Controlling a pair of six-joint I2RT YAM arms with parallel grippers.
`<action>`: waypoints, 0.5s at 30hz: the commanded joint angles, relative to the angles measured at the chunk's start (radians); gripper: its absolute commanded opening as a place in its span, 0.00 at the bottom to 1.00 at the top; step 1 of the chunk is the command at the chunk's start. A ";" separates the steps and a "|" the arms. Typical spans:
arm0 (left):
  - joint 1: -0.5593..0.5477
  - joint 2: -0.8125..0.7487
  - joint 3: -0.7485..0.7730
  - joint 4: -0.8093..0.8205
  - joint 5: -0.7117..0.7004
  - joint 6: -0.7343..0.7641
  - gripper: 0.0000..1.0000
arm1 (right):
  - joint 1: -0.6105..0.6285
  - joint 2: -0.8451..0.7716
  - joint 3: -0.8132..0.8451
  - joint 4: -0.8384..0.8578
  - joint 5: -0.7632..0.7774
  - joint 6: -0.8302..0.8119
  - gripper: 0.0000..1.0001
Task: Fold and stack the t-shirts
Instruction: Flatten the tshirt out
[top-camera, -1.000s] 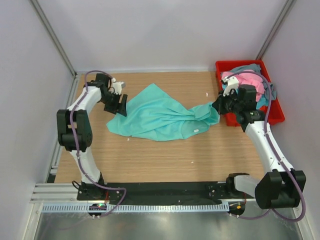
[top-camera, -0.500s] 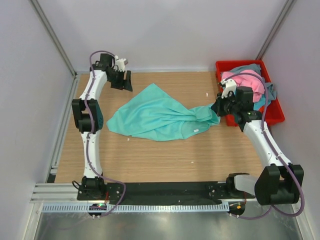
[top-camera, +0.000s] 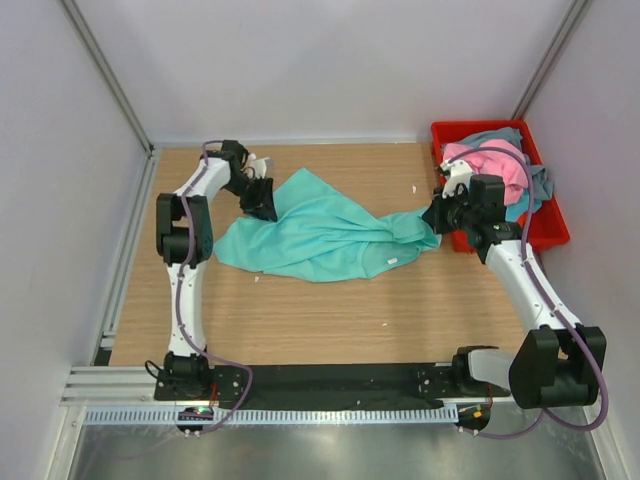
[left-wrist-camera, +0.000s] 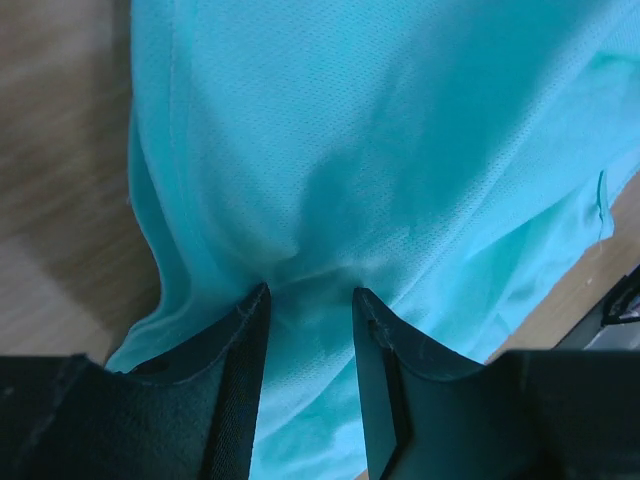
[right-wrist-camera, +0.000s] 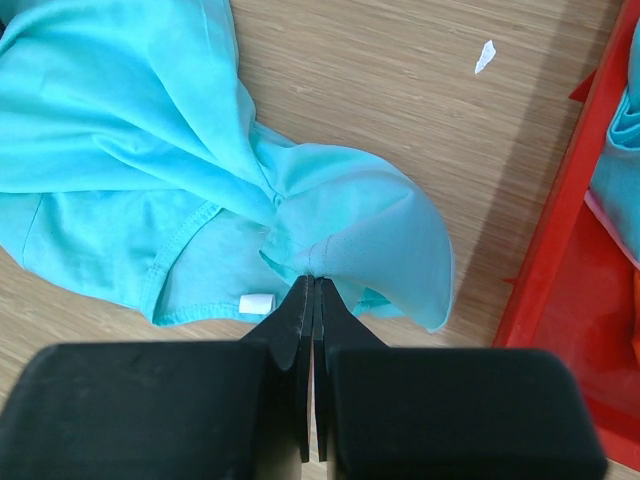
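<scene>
Only close-up, right end effector (right-wrist-camera: 314, 282) pinching t-shirt (right-wrist-camera: 120, 120)

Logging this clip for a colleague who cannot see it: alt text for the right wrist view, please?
The right gripper is shut on a bunched fold of the teal-green t-shirt, which spreads out over the wooden table. The edge of a red bin shows at the picture's right side, and a small white scrap lies on the wood.
</scene>
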 joint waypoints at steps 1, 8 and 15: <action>-0.007 -0.087 -0.063 -0.038 0.057 -0.009 0.41 | -0.001 0.012 0.005 0.048 0.000 -0.004 0.01; -0.008 -0.240 -0.364 -0.037 -0.050 -0.054 0.52 | -0.003 0.010 0.002 0.041 -0.001 -0.012 0.01; -0.020 -0.490 -0.628 -0.060 -0.065 -0.126 0.55 | -0.001 0.022 0.011 0.033 -0.006 -0.013 0.01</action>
